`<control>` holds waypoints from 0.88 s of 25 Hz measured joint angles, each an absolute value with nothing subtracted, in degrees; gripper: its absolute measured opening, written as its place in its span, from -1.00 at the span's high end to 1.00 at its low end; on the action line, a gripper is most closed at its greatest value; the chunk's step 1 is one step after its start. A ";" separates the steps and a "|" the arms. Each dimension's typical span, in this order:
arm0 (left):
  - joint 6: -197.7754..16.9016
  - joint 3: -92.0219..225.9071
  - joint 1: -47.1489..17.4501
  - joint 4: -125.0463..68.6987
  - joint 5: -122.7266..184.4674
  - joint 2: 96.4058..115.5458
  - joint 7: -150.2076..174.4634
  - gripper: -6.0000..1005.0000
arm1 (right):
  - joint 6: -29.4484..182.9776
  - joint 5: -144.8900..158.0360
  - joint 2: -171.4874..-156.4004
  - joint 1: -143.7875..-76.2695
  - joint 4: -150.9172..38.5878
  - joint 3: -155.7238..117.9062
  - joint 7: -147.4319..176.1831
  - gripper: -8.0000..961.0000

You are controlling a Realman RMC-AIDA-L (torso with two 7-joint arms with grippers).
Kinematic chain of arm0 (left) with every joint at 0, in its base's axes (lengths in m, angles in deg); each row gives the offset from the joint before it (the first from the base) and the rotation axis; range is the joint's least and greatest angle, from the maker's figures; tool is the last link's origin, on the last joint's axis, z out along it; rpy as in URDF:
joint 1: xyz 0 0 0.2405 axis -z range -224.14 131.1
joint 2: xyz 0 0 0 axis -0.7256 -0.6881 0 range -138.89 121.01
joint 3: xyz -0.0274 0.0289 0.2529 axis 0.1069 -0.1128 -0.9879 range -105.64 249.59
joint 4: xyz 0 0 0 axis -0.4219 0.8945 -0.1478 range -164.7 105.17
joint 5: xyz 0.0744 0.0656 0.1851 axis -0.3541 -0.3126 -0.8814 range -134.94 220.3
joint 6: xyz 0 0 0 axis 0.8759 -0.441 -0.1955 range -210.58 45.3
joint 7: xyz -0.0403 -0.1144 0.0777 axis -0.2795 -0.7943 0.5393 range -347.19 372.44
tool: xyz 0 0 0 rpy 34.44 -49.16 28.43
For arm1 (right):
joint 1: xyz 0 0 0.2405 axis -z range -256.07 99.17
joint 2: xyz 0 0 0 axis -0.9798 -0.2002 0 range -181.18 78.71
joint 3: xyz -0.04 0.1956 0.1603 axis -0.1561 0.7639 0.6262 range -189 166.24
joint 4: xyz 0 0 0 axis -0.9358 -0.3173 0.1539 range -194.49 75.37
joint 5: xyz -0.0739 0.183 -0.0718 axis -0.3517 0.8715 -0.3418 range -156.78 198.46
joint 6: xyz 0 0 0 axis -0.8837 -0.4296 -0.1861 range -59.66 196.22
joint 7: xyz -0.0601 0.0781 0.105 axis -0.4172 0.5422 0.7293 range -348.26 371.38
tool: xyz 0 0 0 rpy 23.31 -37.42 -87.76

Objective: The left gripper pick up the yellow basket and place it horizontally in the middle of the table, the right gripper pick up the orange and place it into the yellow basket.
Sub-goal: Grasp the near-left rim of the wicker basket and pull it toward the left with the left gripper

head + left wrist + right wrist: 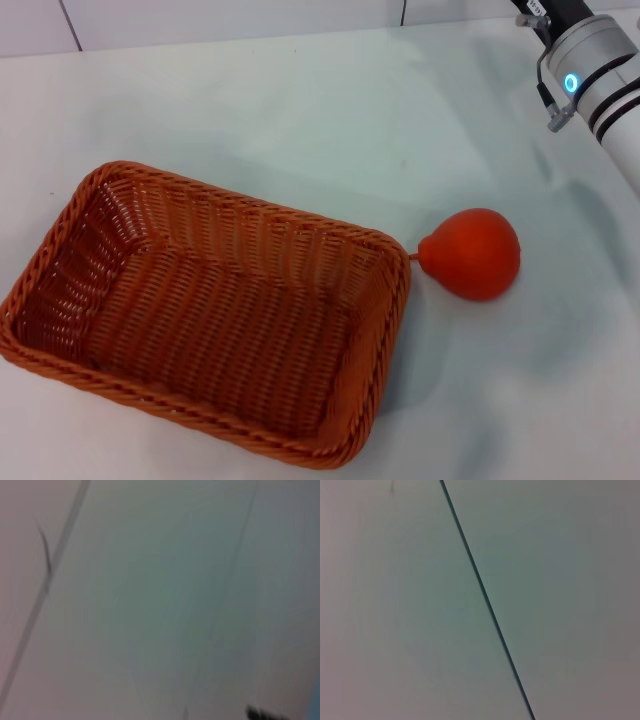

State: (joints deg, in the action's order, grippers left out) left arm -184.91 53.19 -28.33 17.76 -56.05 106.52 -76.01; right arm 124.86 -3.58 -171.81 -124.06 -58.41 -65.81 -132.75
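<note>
The basket point(210, 305), an orange-brown woven wicker basket, sits on the white table point(330, 130) at the left front in the head view, empty and lying slightly askew. The orange point(472, 254), red-orange with a small pointed stem end, lies on the table just right of the basket, its tip close to the rim. The right arm point(600, 75), white and silver with a blue ring light, is at the far right back, well away from the orange; its fingers are out of view. The left gripper shows in no view.
A panelled wall point(230, 18) with dark seams runs along the table's far edge. The right wrist view shows a plain surface with one dark seam point(485, 595). The left wrist view shows a blurred pale surface with a faint line point(40, 595).
</note>
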 joint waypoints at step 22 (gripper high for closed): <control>-184.93 33.79 -14.85 48.18 -100.28 109.10 -120.18 -0.56 | 122.78 -3.33 -171.55 -123.73 -57.15 -64.61 -133.26 -0.53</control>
